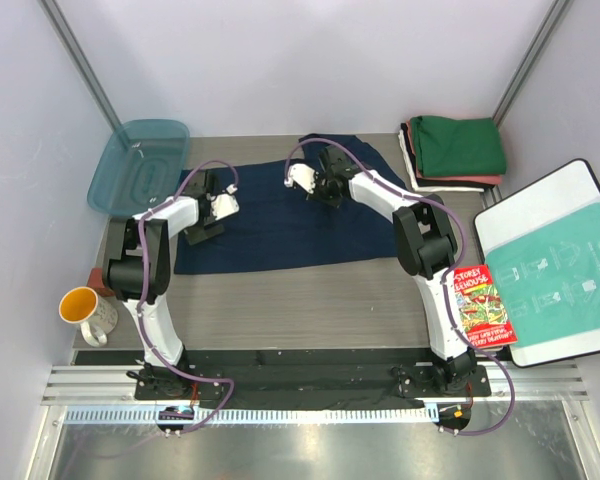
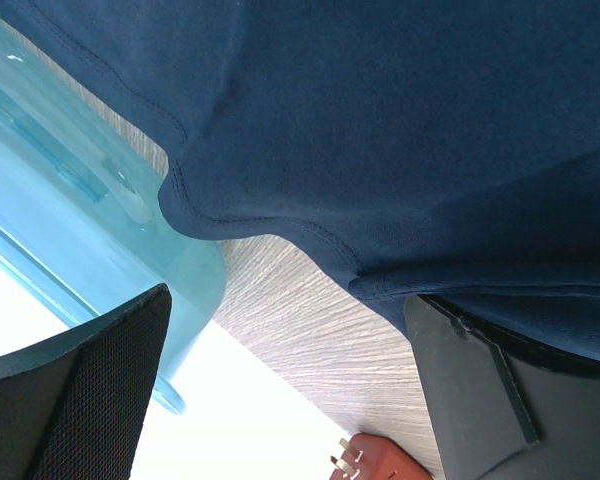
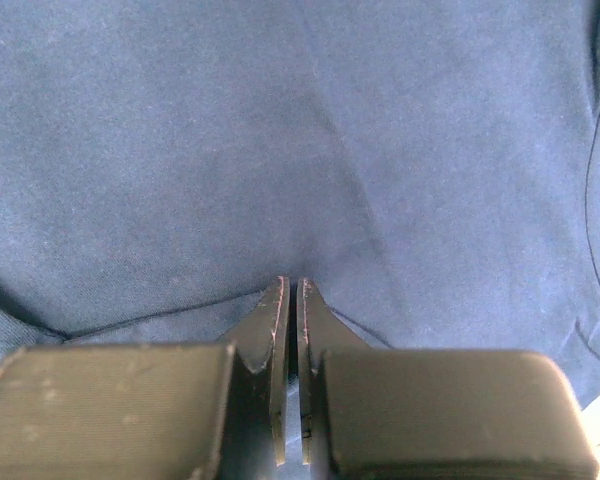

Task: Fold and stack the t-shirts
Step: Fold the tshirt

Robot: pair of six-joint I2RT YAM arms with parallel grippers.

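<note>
A dark navy t-shirt [image 1: 280,225] lies spread flat in the middle of the table. My left gripper [image 1: 208,215] is open at the shirt's left edge. In the left wrist view its jaws [image 2: 288,300] stand wide apart, with the shirt's hem [image 2: 280,215] just beyond them and one finger [image 2: 500,390] against the cloth's edge. My right gripper [image 1: 323,190] rests on the shirt's far part. In the right wrist view it [image 3: 290,285] is shut on a pinch of the navy cloth [image 3: 300,130]. Folded shirts are stacked at the back right, green [image 1: 458,145] on top of salmon-red and white.
A translucent teal tub [image 1: 140,165] sits at the back left, also in the left wrist view [image 2: 70,200]. A yellow-and-white mug [image 1: 85,312] and a small red-brown plug [image 2: 390,460] are at the left. A book [image 1: 483,305] and a white board with a teal-printed bag [image 1: 560,265] lie at the right.
</note>
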